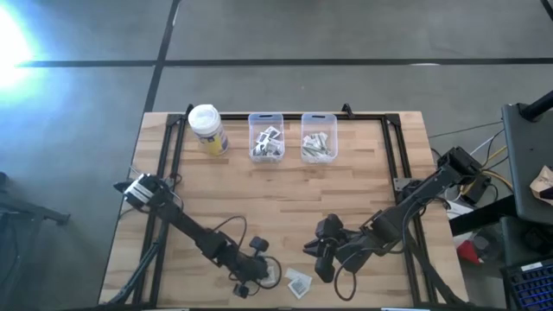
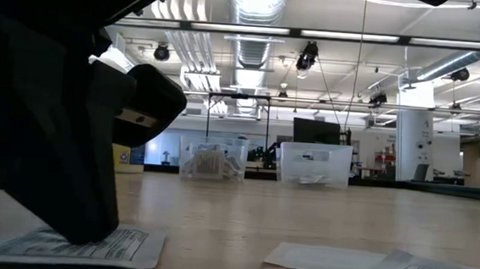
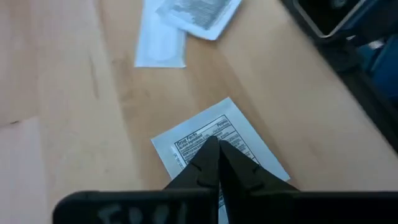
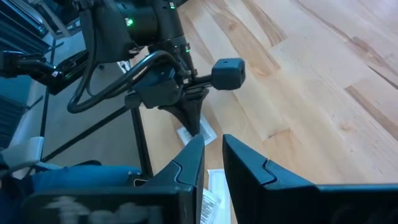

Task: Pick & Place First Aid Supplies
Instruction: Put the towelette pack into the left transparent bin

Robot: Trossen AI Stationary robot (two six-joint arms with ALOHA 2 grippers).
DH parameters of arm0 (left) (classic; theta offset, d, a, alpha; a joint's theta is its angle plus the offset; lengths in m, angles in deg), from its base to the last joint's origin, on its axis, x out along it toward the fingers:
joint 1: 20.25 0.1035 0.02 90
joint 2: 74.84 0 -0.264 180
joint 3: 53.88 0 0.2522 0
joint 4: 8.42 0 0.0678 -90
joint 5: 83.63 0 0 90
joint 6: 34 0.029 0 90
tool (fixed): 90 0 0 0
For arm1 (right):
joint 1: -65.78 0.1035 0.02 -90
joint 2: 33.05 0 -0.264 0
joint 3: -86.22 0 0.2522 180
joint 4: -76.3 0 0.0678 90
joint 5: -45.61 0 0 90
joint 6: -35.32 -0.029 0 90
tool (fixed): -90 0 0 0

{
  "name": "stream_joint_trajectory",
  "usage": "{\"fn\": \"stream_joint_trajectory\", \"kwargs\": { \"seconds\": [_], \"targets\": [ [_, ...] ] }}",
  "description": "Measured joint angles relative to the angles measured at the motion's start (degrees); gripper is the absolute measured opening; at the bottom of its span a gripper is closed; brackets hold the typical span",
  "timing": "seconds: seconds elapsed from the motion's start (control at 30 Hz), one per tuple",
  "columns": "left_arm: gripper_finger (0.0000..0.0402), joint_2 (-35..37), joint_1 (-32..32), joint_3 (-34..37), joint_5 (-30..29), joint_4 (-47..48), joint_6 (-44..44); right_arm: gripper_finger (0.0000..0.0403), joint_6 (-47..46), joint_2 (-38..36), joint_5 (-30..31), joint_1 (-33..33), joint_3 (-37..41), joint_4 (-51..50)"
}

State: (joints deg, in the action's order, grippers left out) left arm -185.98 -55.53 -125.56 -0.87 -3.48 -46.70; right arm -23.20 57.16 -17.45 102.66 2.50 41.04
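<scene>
**Pinching a flat packet off the table**

I am pressing my left hand [image 3: 214,149] down on a square white packet [image 3: 205,140] with printed text, lying flat on the wooden table [image 1: 285,194] near its front edge. My two fingertips are closed together, touching at the tips, right on the packet's printed face; whether any of it is actually caught between them I cannot tell. Two more packets [image 3: 186,18] are lying a little way off on the table, one a plain narrow strip.

I am judging this packet to be very light, thin and limp (likely slick, too), so a pinch on the middle may slip; an edge or corner looks the better hold.

My right hand [image 4: 211,152] is hovering nearby, fingers slightly apart, holding nothing. Two clear bins [image 1: 266,138] with supplies inside are sitting at the far side.
</scene>
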Motion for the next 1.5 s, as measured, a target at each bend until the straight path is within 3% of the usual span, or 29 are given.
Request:
{"fn": "stream_joint_trajectory", "kwargs": {
  "seconds": [0.47,0.77,1.5],
  "targets": [
    [0.0002,3.67,2.62,0.16,-12.91,15.26,0.55,0.0057,0.0,0.0,-0.02,0.0,0.0,0.02],
    [0.0001,7.3,5.43,0.63,-17.44,28.49,-0.63,0.0057,0.0,0.0,-0.02,0.02,-0.02,0.95],
    [0.0002,15.68,5.91,1.21,-18.33,35.97,3.9,0.0057,1.57,0.0,-0.02,0.02,-0.02,0.92]
  ]
}}
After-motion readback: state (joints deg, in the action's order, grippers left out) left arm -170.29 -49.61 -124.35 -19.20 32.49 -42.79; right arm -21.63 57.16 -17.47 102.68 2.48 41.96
